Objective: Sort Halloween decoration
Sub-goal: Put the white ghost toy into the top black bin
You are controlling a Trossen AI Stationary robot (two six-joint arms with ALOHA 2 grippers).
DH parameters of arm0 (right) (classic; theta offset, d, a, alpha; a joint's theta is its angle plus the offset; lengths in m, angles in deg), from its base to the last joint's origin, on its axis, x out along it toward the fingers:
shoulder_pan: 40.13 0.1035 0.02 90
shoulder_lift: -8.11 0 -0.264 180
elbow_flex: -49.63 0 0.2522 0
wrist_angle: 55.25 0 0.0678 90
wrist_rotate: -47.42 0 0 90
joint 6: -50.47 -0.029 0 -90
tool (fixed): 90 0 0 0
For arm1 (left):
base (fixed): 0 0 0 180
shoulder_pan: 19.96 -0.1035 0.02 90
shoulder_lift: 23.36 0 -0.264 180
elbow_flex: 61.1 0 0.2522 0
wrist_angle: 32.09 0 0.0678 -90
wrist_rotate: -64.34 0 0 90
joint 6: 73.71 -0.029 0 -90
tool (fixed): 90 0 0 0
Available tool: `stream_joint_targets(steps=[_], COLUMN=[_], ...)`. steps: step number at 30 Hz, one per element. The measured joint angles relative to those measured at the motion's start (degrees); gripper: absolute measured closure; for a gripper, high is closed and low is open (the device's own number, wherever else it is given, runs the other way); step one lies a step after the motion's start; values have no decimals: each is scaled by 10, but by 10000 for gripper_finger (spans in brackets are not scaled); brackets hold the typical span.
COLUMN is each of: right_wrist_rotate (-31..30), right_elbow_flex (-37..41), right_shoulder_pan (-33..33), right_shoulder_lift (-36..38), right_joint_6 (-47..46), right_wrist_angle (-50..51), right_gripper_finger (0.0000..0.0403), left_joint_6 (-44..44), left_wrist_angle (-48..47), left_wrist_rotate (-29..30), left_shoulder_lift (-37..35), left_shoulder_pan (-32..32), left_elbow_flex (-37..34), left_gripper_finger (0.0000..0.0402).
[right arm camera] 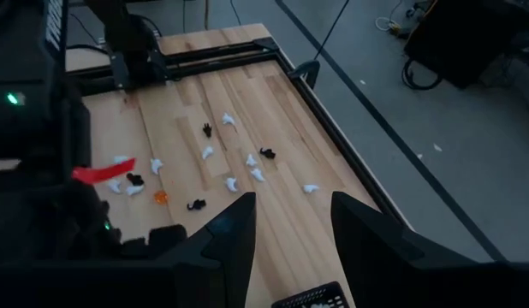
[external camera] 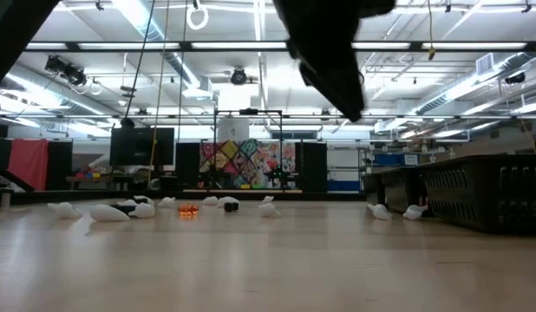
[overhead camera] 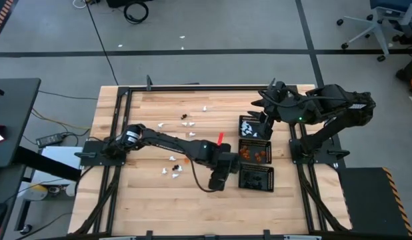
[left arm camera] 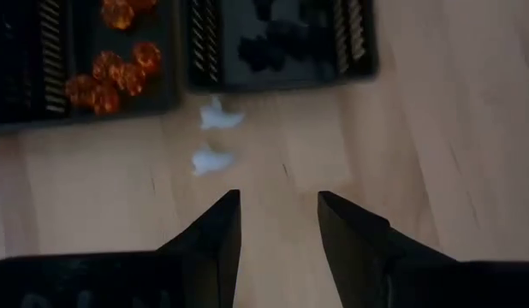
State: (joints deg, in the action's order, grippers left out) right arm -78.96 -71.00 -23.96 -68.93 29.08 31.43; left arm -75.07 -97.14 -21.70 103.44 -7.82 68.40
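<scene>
Here we see the left gripper (overhead camera: 219, 181) hanging just beside the black mesh trays (overhead camera: 257, 179), its fingers (left arm camera: 215, 235) spread and holding nothing, above bare wood near the middle of the table. The right gripper (overhead camera: 265, 101) waits high over the far right corner, fingers (right arm camera: 234, 227) likewise parted and empty.

The Halloween decoration is divided: orange pieces (left arm camera: 110, 77) lie in the middle tray, black ones (left arm camera: 273, 47) in the near tray and white ones (overhead camera: 247, 127) in the far tray. Unsorted trinkets remain scattered across the middle of the table (right arm camera: 217, 158), and two white pieces (left arm camera: 215, 137) sit on the wood just outside the tray walls, in front of the left fingers.

We judge the risk to be the size of these pieces: each is far smaller than a gripper, so closing fingers could flick one away, push it against the tray wall or pinch air. The two white pieces near each other could also be taken together or knock each other aside.

The trinkets are too small to give any long axis or heading with confidence; the white ones look like short, tapered blobs lying flat.
</scene>
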Motion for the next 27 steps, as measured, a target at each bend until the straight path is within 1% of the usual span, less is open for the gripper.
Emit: stream_joint_targets(steps=[3,5,7,9,14,18,22,25,27], right_wrist_rotate=[0,0,0,0,-4,-14,-23,-31,-31], right_elbow_flex=[0,0,0,0,0,0,0,0,0], right_shoulder_pan=[0,0,0,0,0,0,0,0,0], right_shoulder_lift=[0,0,0,0,0,0,0,-1,-1], right_joint_6=[1,4,5,5,5,5,5,5,5], right_wrist_angle=[0,0,-1,-4,-14,-15,-18,-28,-37], right_gripper_finger=[245,245,245,245,245,245,245,245,245], left_joint_6=[-8,-10,-7,7,58,96,129,131,132], left_wrist_angle=[-48,-64,-69,-56,30,96,169,243,275], left_wrist_rotate=[-2,-2,-2,-2,-2,9,18,9,9], left_shoulder_lift=[-19,-37,-71,-121,-255,-326,-347,-343,-335], left_shoulder_pan=[3,3,3,2,6,5,-5,-13,-21], left_elbow_flex=[0,-18,-69,-143,-334,-453,-540,-580,-601], left_gripper_finger=[260,260,260,260,260,260,258,246,235])
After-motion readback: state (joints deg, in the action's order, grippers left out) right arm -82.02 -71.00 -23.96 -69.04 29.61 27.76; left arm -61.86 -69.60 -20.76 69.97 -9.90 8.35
